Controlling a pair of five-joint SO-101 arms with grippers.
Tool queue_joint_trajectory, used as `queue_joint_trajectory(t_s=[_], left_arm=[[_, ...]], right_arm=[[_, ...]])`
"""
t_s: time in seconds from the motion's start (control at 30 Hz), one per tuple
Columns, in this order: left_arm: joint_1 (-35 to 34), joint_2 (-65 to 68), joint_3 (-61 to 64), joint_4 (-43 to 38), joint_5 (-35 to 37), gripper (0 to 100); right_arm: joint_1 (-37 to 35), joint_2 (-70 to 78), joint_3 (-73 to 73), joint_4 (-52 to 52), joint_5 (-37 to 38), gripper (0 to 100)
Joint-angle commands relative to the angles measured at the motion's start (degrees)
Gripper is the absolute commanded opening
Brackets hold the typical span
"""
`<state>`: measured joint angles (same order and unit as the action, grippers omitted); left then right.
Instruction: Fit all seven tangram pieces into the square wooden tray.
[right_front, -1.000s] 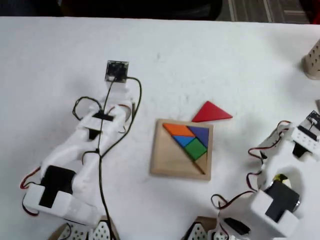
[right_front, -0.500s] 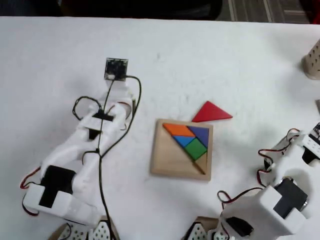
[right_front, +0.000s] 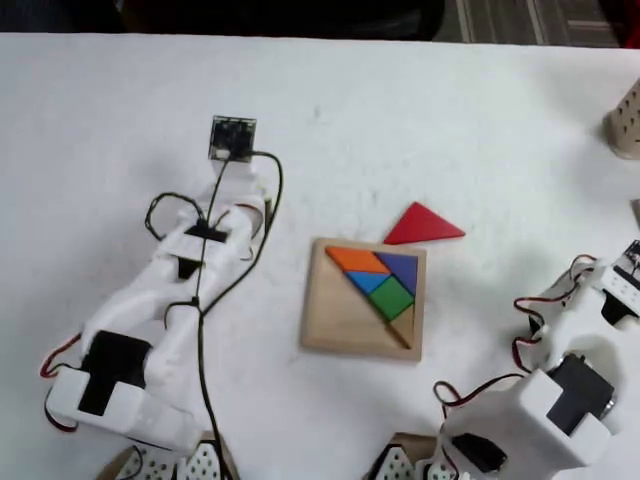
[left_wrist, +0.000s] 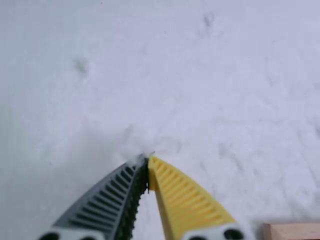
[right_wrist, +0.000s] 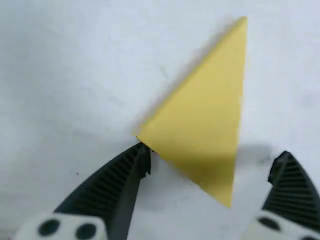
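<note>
Jaws of the left gripper (left_wrist: 148, 165) were pressed together on nothing, tips at the white tabletop (left_wrist: 210, 75) near a corner of the square wooden tray (right_front: 345, 325). On the right gripper (right_wrist: 215, 152) I saw them spread wide around a flat yellow triangle (right_wrist: 205, 120), one black finger (right_wrist: 125, 175) touching its corner, the other apart. The tray held an orange piece (right_front: 357, 259), purple piece (right_front: 401, 268), blue piece (right_front: 368, 282) and green piece (right_front: 392, 298); a red triangle (right_front: 424, 224) lay just beside its far edge.

Bright, even light falls on the white table (right_front: 420, 110); a soft, faint shadow lies beside the yellow triangle (right_wrist: 205, 130).
</note>
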<state>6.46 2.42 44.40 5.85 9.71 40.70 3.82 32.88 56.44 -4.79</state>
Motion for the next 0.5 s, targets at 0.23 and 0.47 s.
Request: queue_joint_trajectory(t_s=[0.23,0.47], left_arm=[[-0.40,-0.48,-1.76,-1.76,-0.53,3],[-0.40,-0.57,-1.76,-1.67,-0.53,3]], right_arm=[[-2.77,-1.80,-5.98,1.27,-2.64,36.9],[-2.59,10.86,-6.24,-6.81,-2.11,36.9]])
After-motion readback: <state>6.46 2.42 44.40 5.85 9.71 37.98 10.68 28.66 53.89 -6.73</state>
